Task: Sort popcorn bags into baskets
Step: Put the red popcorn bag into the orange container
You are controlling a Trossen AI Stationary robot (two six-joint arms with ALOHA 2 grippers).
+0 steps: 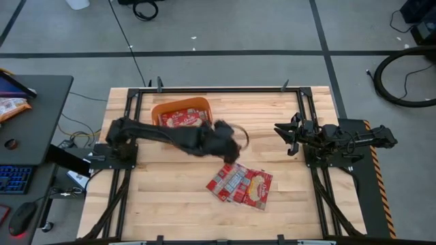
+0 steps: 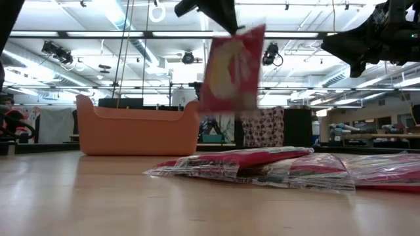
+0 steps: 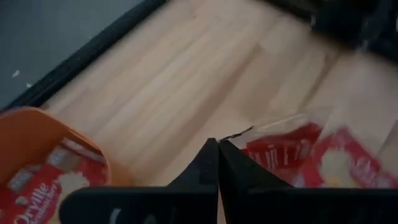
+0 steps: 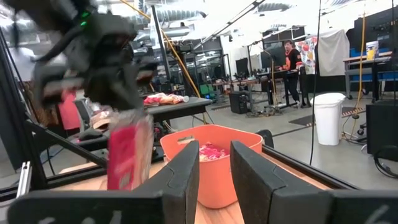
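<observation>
Near table centre, left gripper (image 1: 235, 151): fingers pinched tight on one popcorn bag (image 2: 233, 67), which hangs below the tips, clear of the wood.
Held bag: top edge clamped between the fingers, rest dangling straight down; red with a yellow-cream middle, blurred in low view.
Loose bags (image 1: 240, 184): heap lying flat on the table (image 1: 170, 197), below and just past the left fingertips, overlapping each other; count unclear.
Basket (image 1: 180, 112): orange tub behind the left fingers, back along the left arm, well apart from the heap; popcorn bags already inside (image 3: 37, 193).
In the way: bare wood between fingertips and basket; the near basket wall stands up between them.
Right gripper (image 1: 289, 138): off to the side over the right table edge, well apart from heap and basket; fingers part-open with a narrow gap, nothing between them.
Background: person (image 4: 291, 68) standing far off in the room, white bin (image 4: 329, 115) nearby.
</observation>
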